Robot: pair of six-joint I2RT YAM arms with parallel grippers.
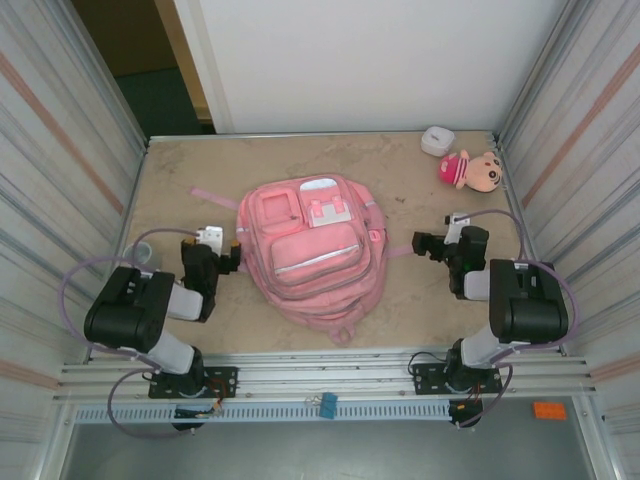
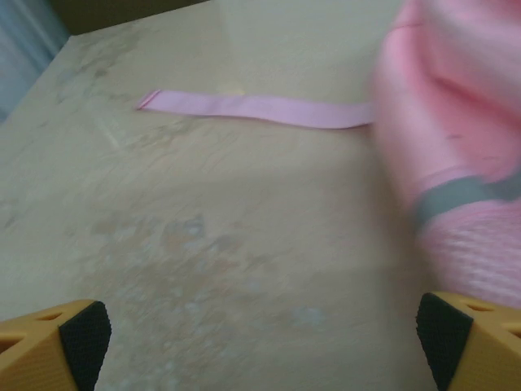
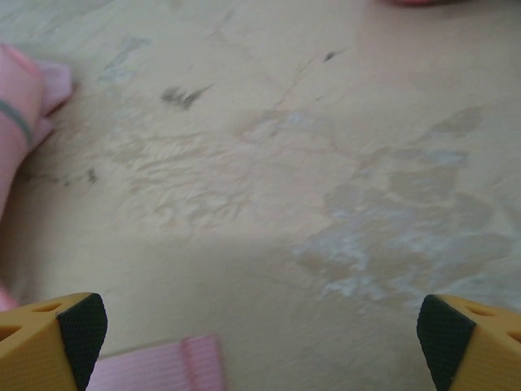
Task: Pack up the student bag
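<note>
The student bag, a large pink backpack with zipped front pockets, lies flat in the middle of the table. My left gripper sits just left of it, open and empty; in the left wrist view my left gripper hovers over bare table, with the student bag at the right and a pink strap lying ahead. My right gripper stands open to the bag's right. The right wrist view has my right gripper over bare table, the student bag at the left edge and a strap end near the left fingertip.
A small plush doll with a pink outfit and a white round object lie at the back right corner. A translucent object sits by the left arm. Metal walls close in both sides of the table.
</note>
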